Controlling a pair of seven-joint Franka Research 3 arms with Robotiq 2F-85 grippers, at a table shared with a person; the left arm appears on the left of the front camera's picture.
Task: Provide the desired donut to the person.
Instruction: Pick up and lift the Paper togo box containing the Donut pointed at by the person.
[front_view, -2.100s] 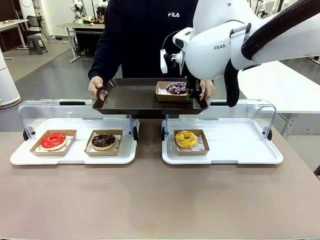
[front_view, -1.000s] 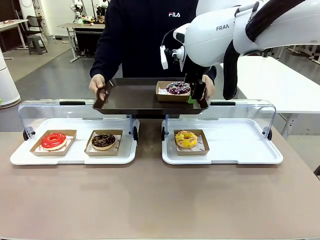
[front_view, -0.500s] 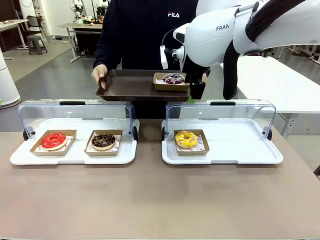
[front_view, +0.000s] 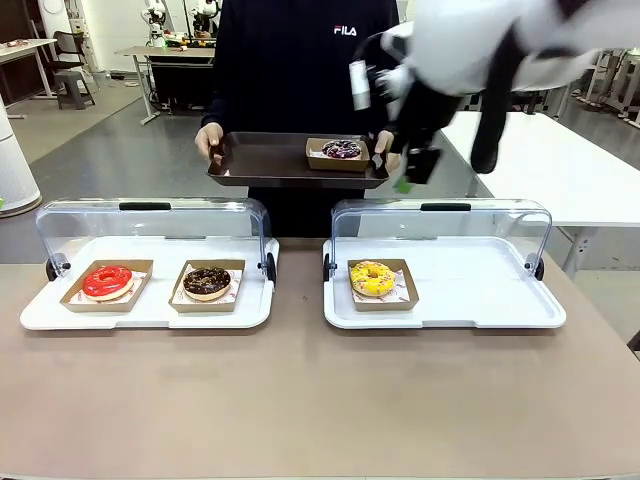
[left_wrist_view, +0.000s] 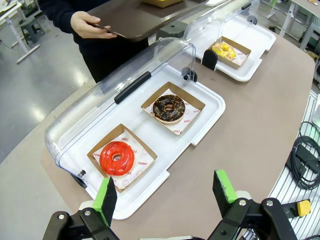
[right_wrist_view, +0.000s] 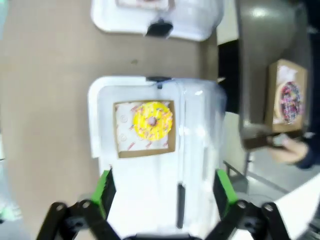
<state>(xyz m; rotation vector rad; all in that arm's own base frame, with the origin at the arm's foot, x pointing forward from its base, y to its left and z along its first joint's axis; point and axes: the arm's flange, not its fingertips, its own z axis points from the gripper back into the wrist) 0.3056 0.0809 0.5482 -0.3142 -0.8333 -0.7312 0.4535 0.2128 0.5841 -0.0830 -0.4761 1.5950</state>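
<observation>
Purple-sprinkled donut (front_view: 342, 149) is lying boxed at the right end of the tray (front_view: 270, 160) that the person (front_view: 300, 70) is holding. Right gripper (right_wrist_view: 162, 187), jaws spread and empty, is hovering just beside that tray end. Left gripper (left_wrist_view: 166, 192), likewise spread, is hanging well apart from the tray.

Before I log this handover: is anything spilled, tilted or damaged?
Nothing stands out. The red donut, chocolate donut and yellow donut sit flat in their boxes; the sprinkled donut lies level on the dark tray.
</observation>
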